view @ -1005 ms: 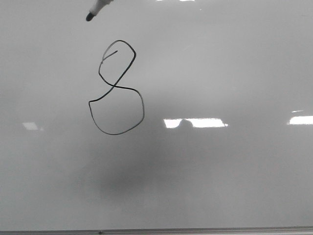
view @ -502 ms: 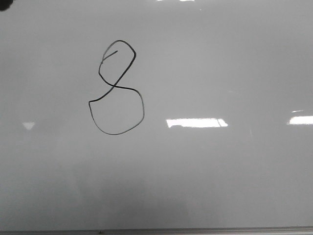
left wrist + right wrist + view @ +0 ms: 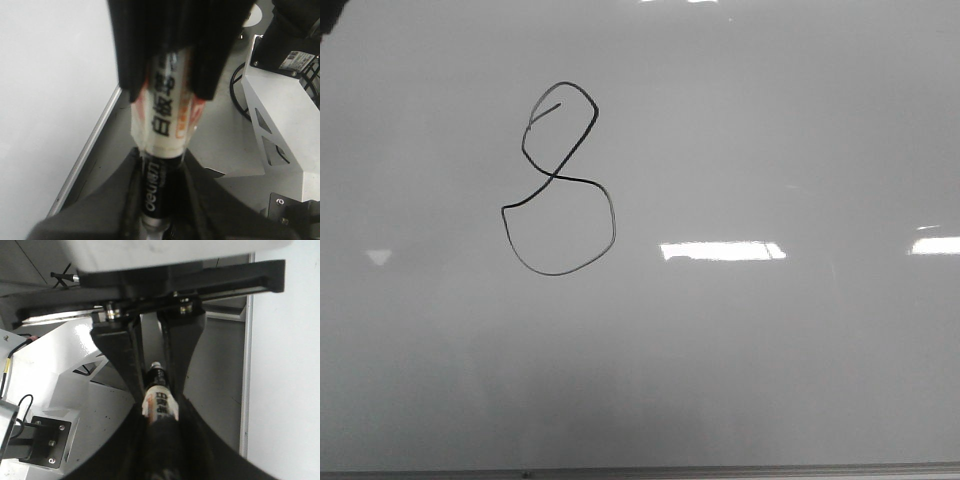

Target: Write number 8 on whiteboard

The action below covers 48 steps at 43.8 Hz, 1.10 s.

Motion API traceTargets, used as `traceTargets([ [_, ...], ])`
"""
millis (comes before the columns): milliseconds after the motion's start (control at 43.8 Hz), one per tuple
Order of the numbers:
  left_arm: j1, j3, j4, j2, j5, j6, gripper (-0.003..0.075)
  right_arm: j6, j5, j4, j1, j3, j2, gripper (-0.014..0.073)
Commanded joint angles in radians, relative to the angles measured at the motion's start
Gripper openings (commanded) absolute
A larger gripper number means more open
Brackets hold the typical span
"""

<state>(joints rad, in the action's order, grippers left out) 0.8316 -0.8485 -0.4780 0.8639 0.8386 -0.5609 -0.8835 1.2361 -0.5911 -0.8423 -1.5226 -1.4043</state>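
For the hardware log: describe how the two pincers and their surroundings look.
The left pincer has matte black, ribbed fingers, blurred by closeness. The right pincer has two black tapering fingers hanging from a black crossbar fastened with small metal screws. Beside both sit white metal brackets with cut-outs and thin black cables.

front view: evenly lit, soft and greyish, slightly grainy. bright rectangular glare patches on the glossy whiteboard [image 3: 780, 120], strongest right of centre and at the right edge, fainter one at left. dimmer toward the lower half, faint diffuse shadow there. number 8 [image 3: 558, 180] in sharp focus. left wrist view: close marker [image 3: 162, 150] blurred, printing soft; board surface washed out pale. right wrist view: foreground dark and out of focus, upper edge overexposed.
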Motion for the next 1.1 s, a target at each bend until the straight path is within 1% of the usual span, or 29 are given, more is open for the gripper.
traceTargets([
  [0,0.006,-0.036,-0.071,-0.007,-0.074,-0.021,0.0005,0.006,0.034,-0.048,-0.002,-0.024,0.027,0.0131],
  [23,0.006,-0.036,-0.073,-0.007,-0.074,-0.023,0.0002,0.009,0.028,-0.048,-0.002,-0.024,0.027,0.0176],
  [46,0.006,-0.036,-0.073,-0.007,-0.074,-0.023,-0.0001,0.01,0.02,-0.048,-0.002,-0.024,0.027,0.0241],
  [68,0.006,-0.036,-0.073,-0.007,-0.074,-0.023,-0.0004,0.014,0.013,-0.048,-0.002,-0.024,0.027,0.0274],
  [91,0.006,-0.036,-0.073,-0.007,-0.074,-0.023,-0.0006,0.021,0.004,-0.048,-0.002,-0.024,0.028,0.0344],
  [114,0.006,-0.036,-0.073,-0.007,-0.074,-0.023,-0.0008,0.03,-0.002,-0.048,-0.002,-0.024,0.028,0.0396],
  [183,0.005,-0.036,-0.068,-0.007,-0.074,-0.023,-0.0011,0.048,-0.029,-0.048,-0.001,-0.024,0.035,0.0539],
  [251,0.005,-0.036,-0.041,-0.001,-0.074,-0.022,-0.0011,0.054,-0.046,-0.048,0.004,-0.024,0.05,0.0597],
  [411,0.005,-0.036,0.038,0.037,-0.068,0.058,-0.0011,0.058,-0.105,-0.048,0.061,-0.024,0.129,0.0598],
  [525,0.005,-0.036,0.11,0.08,-0.064,0.119,-0.0011,0.091,-0.126,-0.041,0.154,-0.024,0.207,0.0598],
  [639,0.0,-0.036,0.225,0.121,-0.083,0.261,-0.0011,0.139,-0.153,0.005,0.258,0.025,0.301,0.0584],
  [731,-0.053,-0.036,0.333,0.142,-0.105,0.385,-0.0011,0.185,-0.203,0.047,0.343,0.145,0.409,0.0547],
  [799,-0.129,-0.036,0.384,0.155,-0.122,0.433,-0.001,0.218,-0.26,0.065,0.397,0.268,0.499,0.0514],
  [845,-0.2,-0.036,0.4,0.163,-0.136,0.446,-0.001,0.243,-0.306,0.068,0.431,0.362,0.572,0.0491],
  [959,-0.417,-0.036,0.403,0.192,-0.172,0.446,-0.001,0.299,-0.409,0.069,0.495,0.59,0.742,0.0428],
  [1027,-0.576,-0.036,0.403,0.22,-0.206,0.446,-0.001,0.337,-0.467,0.069,0.535,0.729,0.861,0.0351],
  [1073,-0.659,-0.036,0.403,0.24,-0.226,0.446,-0.001,0.359,-0.491,0.069,0.551,0.798,0.924,0.0295],
])
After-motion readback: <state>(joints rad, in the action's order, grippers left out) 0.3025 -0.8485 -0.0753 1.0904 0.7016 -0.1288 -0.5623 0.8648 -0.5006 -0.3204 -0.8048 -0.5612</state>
